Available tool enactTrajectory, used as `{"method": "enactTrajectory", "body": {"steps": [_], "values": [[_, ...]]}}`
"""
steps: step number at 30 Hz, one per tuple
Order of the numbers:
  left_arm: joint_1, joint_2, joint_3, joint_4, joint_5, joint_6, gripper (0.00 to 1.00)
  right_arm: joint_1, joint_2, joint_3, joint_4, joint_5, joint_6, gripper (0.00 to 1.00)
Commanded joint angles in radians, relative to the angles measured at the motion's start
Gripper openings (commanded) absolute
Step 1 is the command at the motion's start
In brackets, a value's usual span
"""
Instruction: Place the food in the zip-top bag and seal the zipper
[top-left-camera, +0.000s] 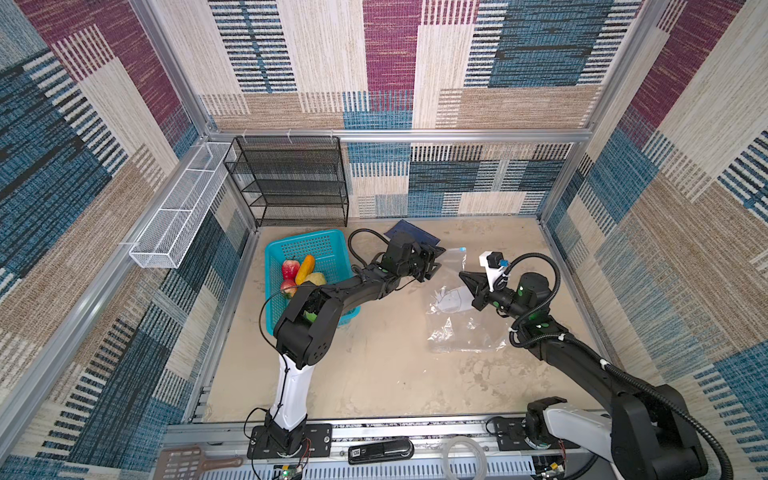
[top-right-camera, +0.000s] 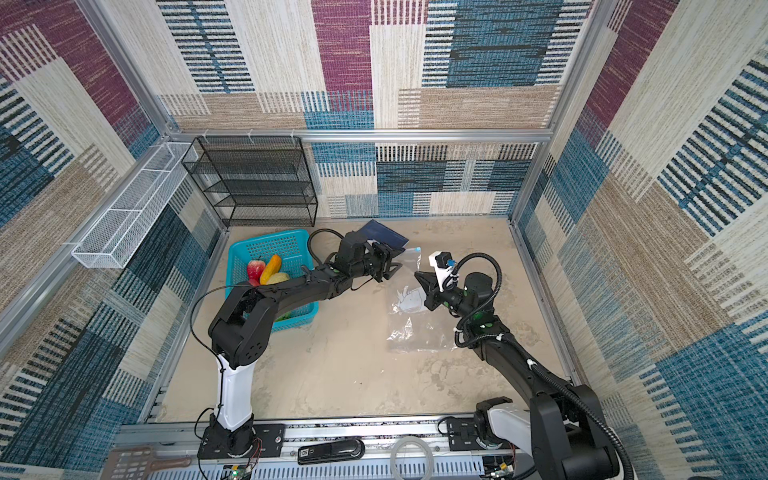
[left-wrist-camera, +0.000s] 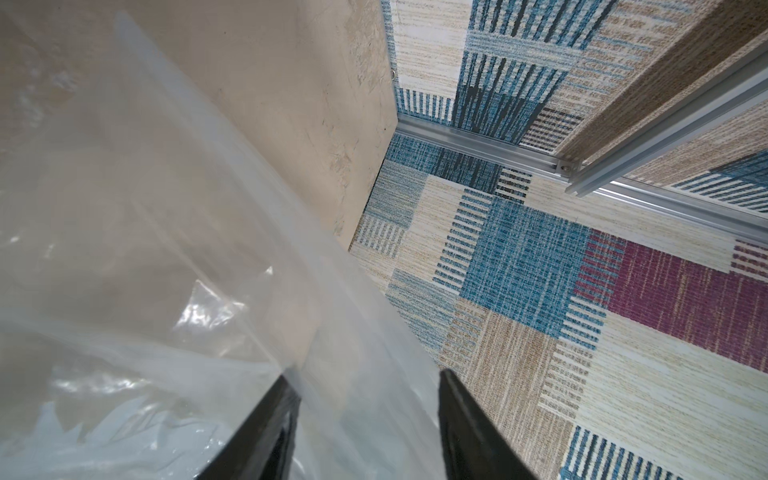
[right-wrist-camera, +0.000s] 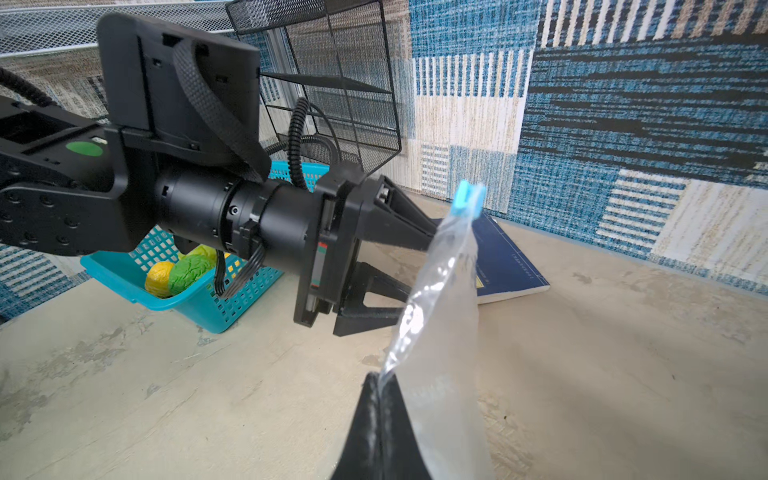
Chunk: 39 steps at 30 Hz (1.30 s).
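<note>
Right gripper (right-wrist-camera: 377, 388) is clenching bag (right-wrist-camera: 444, 324); left gripper (left-wrist-camera: 365, 378), jaws apart, is straddling far lip: pinch one layer.

Food (top-left-camera: 305, 269): lies in the basket (top-left-camera: 270, 266), well apart from the zip-top bag (top-left-camera: 461, 328); several pieces are covered by the left arm (top-left-camera: 361, 286), so they cannot be counted.
Basket: one wall is hidden behind the same arm in both top views.
Label patch (top-left-camera: 449, 302): on the bag, its edge covered by the right gripper (top-left-camera: 464, 276).
Left gripper (left-wrist-camera: 365, 415): at the bag's mouth. The picture's edge cuts off the finger bases, and film veils one finger. Contact cannot be told.
Booklet (right-wrist-camera: 507, 266): just behind the bag, partly covered by film; cover print too small to read.
Slider tab (top-left-camera: 462, 249): at the bag's mouth; a speck in both top views.
</note>
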Motion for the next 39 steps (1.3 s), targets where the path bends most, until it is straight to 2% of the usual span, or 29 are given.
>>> {"method": "enactTrajectory", "body": {"steps": [1, 4, 9, 14, 15, 17, 18, 20, 24, 28, 32, 34, 37, 39], "values": [[0.0, 0.007, -0.005, 0.081, 0.016, -0.028, 0.31, 0.005, 0.001, -0.003, 0.029, 0.015, -0.022, 0.0], [0.003, 0.015, -0.014, 0.12, 0.025, -0.047, 0.0, 0.005, 0.0, -0.004, 0.024, 0.021, -0.024, 0.0], [0.009, 0.009, -0.019, 0.124, 0.027, -0.04, 0.0, 0.005, 0.001, -0.002, 0.016, 0.023, -0.023, 0.0], [0.024, -0.031, -0.017, 0.075, 0.017, 0.055, 0.0, 0.005, 0.001, 0.008, -0.004, 0.026, -0.006, 0.0], [0.028, -0.044, -0.01, 0.045, 0.012, 0.091, 0.0, 0.005, 0.001, 0.015, -0.013, 0.02, -0.001, 0.07], [0.038, -0.073, 0.007, -0.021, -0.008, 0.171, 0.0, 0.005, -0.001, 0.033, -0.038, 0.021, 0.023, 0.49], [0.043, -0.087, 0.019, -0.051, -0.019, 0.23, 0.0, 0.005, -0.003, 0.044, -0.054, 0.022, 0.035, 0.66], [0.056, -0.104, 0.057, -0.129, -0.03, 0.323, 0.0, 0.005, -0.016, 0.064, -0.077, 0.035, 0.06, 0.81], [0.072, -0.124, 0.186, -0.302, -0.047, 0.552, 0.0, 0.005, -0.067, 0.087, -0.096, 0.087, 0.104, 0.87], [0.069, -0.151, 0.308, -0.452, -0.077, 0.82, 0.0, 0.005, -0.12, 0.128, -0.142, 0.095, 0.132, 0.88], [0.051, -0.191, 0.344, -0.563, -0.129, 1.037, 0.0, 0.005, -0.147, 0.179, -0.197, 0.095, 0.172, 0.89], [0.035, -0.212, 0.325, -0.592, -0.137, 1.111, 0.0, 0.004, -0.137, 0.223, -0.249, 0.115, 0.209, 0.89], [0.01, -0.237, 0.263, -0.594, -0.124, 1.144, 0.0, 0.005, -0.097, 0.294, -0.337, 0.133, 0.281, 0.86], [-0.013, -0.251, 0.213, -0.595, -0.131, 1.155, 0.0, 0.005, -0.063, 0.341, -0.38, 0.106, 0.332, 0.84]]}}
